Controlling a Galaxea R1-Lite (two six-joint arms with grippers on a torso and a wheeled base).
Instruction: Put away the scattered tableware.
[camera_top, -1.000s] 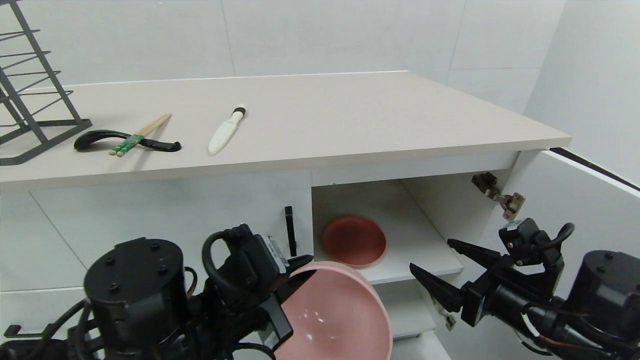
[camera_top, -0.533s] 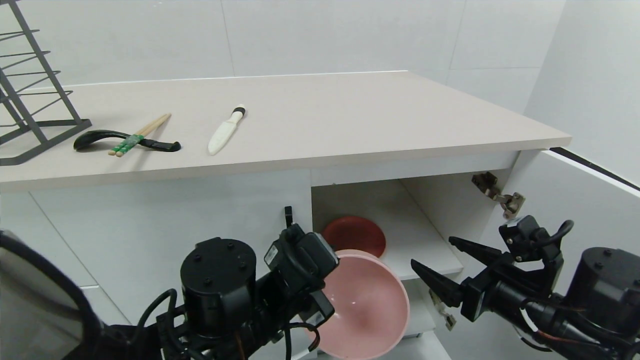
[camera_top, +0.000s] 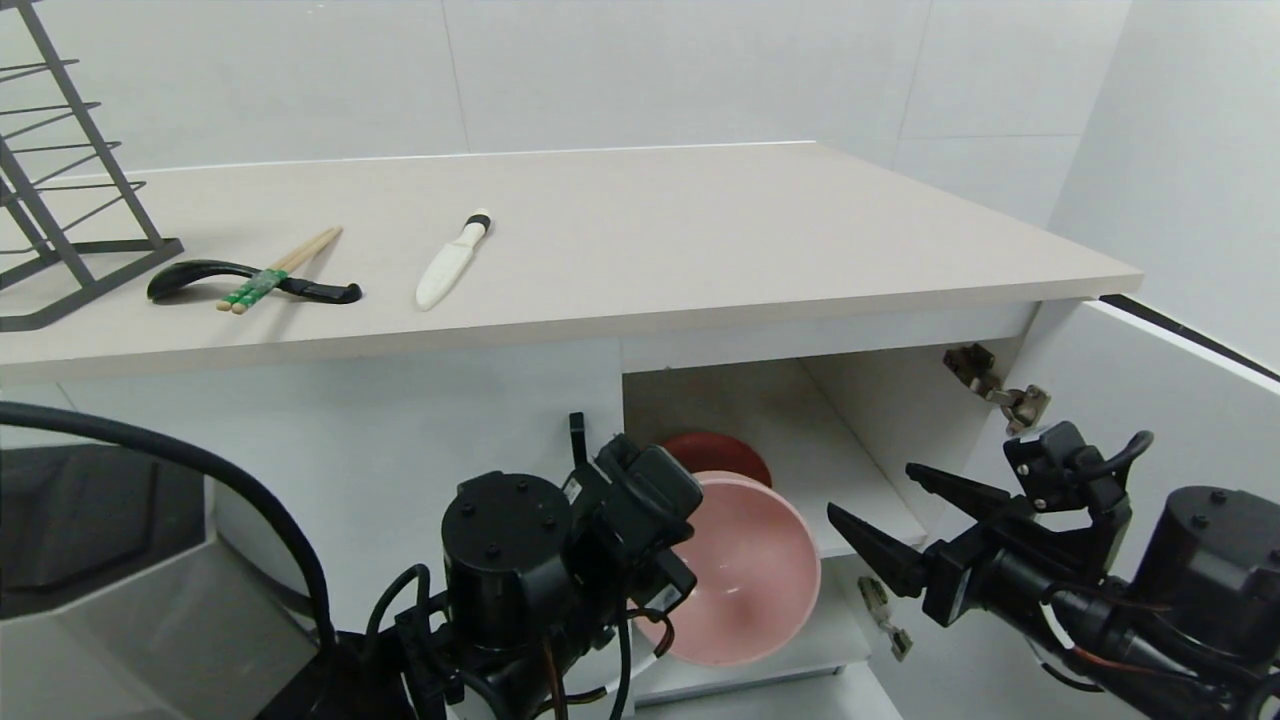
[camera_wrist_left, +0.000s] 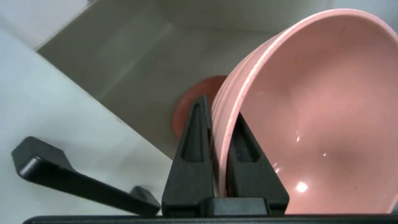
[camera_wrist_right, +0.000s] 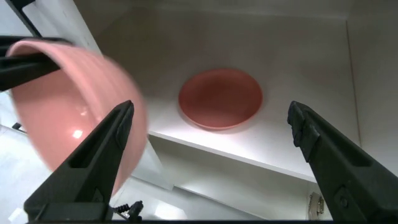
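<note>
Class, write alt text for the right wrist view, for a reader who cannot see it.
A red plate lies on a white cabinet shelf, framed by the right arm's open tool. A tilted pink bowl hangs in front of the shelf.

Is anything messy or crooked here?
Yes. On the counter, the chopsticks lie crossed over the black spoon, with a white knife loose beside them. The left gripper holds the pink bowl tipped on its side.
</note>
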